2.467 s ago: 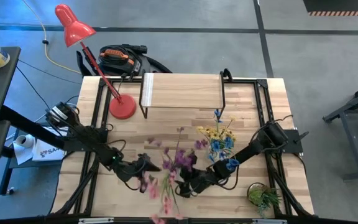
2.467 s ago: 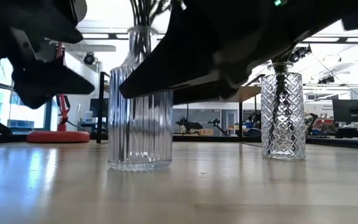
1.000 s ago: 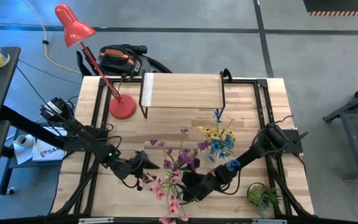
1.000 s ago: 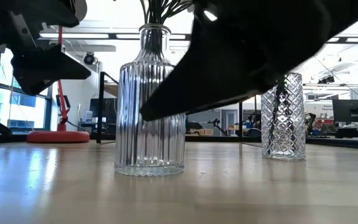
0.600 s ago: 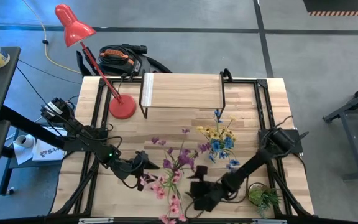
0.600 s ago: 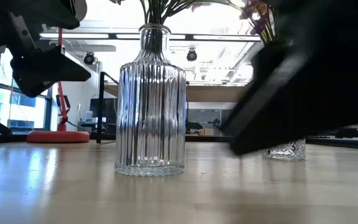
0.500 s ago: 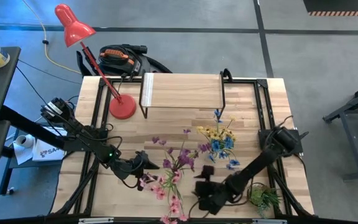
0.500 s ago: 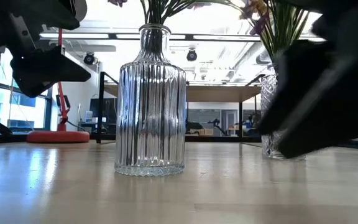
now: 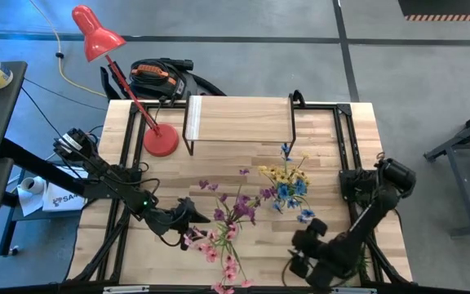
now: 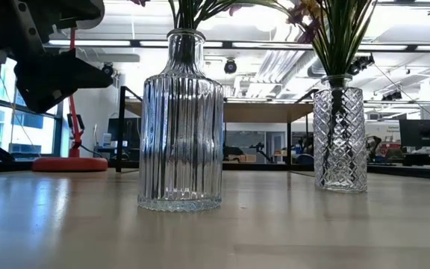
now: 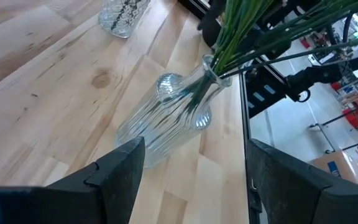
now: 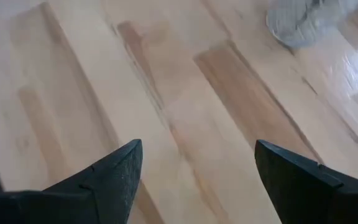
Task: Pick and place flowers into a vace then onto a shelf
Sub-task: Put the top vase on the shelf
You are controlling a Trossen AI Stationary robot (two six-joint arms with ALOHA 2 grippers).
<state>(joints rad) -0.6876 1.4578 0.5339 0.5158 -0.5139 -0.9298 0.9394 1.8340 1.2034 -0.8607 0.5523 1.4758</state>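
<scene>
Right claw (image 9: 300, 255) withdrawn from ribbed vase (image 10: 180, 119), empty, fingers apart, left claw (image 9: 192, 214) wide beside it

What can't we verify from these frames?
- Blooms in the ribbed vase: low view cuts them off at its top edge.
- Diamond-cut vase: left wrist view crops it at the top edge; the right wrist view shows only a blurred piece.
- Shelf: the ribbed vase hides part of it in the low view.
- Small potted plant: barely visible in the high view; the right arm covers most of it.
- Right tool: out of the low view.
</scene>
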